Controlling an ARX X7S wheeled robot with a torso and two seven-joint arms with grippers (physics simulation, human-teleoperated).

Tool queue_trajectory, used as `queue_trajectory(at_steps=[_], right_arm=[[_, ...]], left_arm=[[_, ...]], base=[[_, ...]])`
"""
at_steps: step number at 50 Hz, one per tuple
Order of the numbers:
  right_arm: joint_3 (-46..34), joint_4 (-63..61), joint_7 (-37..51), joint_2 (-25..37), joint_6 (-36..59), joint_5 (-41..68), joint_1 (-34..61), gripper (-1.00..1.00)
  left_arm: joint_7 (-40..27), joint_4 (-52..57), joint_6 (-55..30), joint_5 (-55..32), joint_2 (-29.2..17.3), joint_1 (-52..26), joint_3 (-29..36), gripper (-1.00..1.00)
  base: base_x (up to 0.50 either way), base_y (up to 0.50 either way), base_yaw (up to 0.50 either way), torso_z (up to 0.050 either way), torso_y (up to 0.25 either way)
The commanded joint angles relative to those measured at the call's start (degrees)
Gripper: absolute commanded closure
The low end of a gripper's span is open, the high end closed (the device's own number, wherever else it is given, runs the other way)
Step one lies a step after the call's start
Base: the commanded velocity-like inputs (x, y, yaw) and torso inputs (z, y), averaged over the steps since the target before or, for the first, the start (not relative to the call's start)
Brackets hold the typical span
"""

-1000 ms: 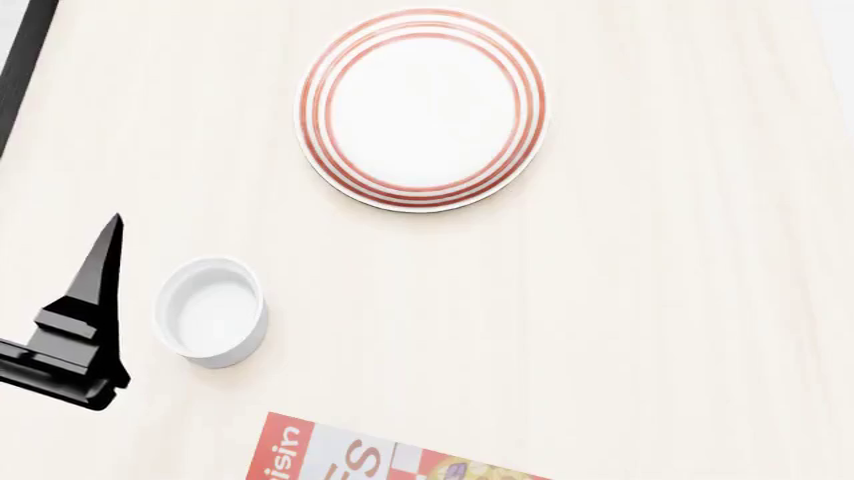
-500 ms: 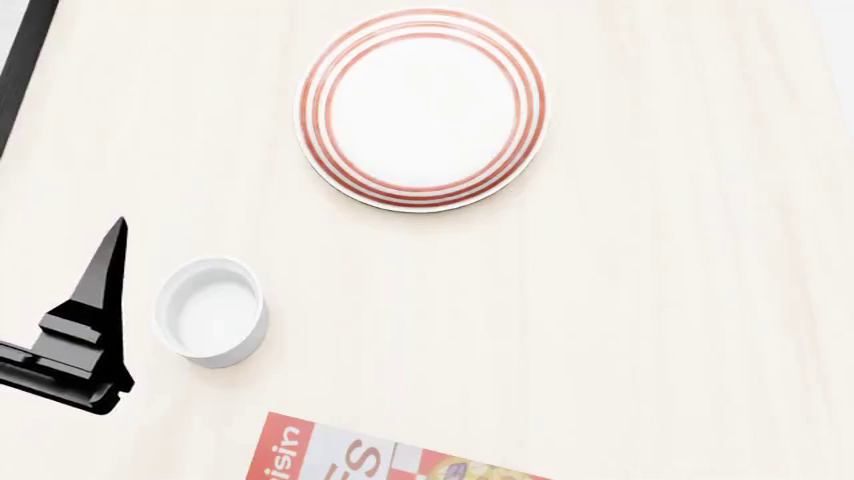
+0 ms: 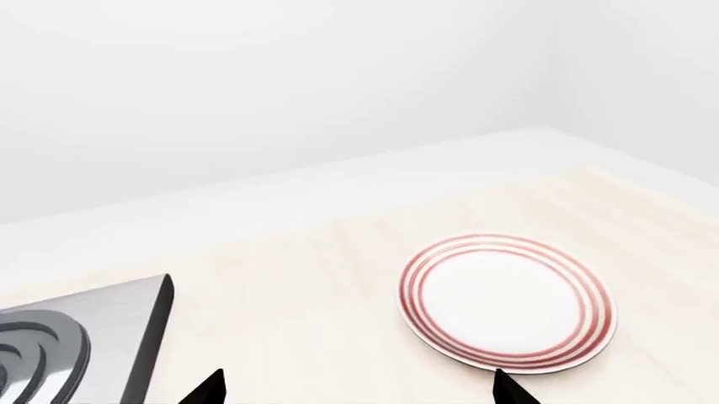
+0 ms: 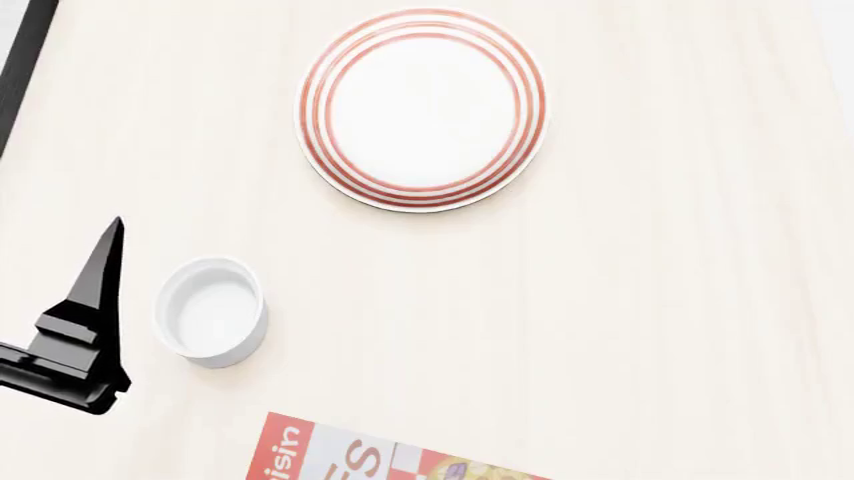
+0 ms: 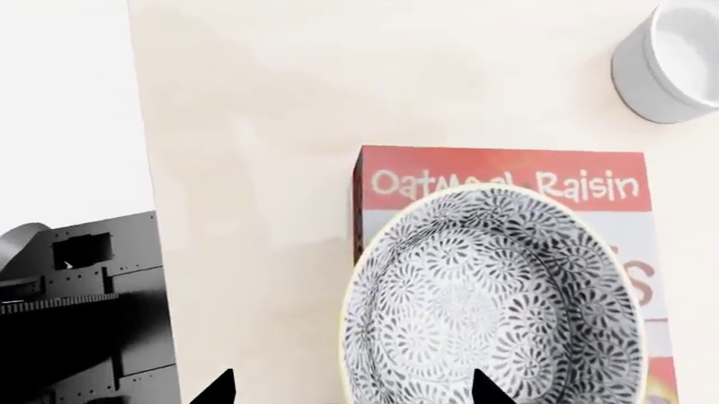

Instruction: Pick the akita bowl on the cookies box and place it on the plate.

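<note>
**Approach to the bowl on the carton**

Right end effector [image 5: 350,389]: my two fingertips stand apart, empty, hanging over the near rim of the akita bowl [image 5: 494,295]. Bowl: seated on the cookies box [image 5: 506,175], upright. My judgement: descend straddling one rim wall, clamp, lift straight. Left end effector [image 3: 357,389]: apart, holding nothing. Plate [image 4: 422,108]: bare, well apart from the box. Ramekin [image 4: 211,310]: between, on the desk [image 4: 641,320].

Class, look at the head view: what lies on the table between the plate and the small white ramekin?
Nothing: the head view shows only bare tabletop between the plate and the ramekin.
</note>
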Motion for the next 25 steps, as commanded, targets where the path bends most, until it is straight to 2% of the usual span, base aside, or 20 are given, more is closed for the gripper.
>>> queue_trajectory(at_steps=[1,25], right_arm=[[-0.52,1.86,-2.56,0.2,2.38,-2.62,-0.93,-1.0],[-0.57,3.29,-5.98,0.13,4.89,-6.38,-1.77,-1.0]], left_arm=[[0.05,-0.24,0.64,0.13,-0.17,0.46,0.06,-1.0],[-0.15,-0.32,1.09,-0.01,-0.5,0.8,0.23,-1.0]], base=[[0.0,0.0,0.0,0.0,0.0],[0.0,0.0,0.0,0.0,0.0]])
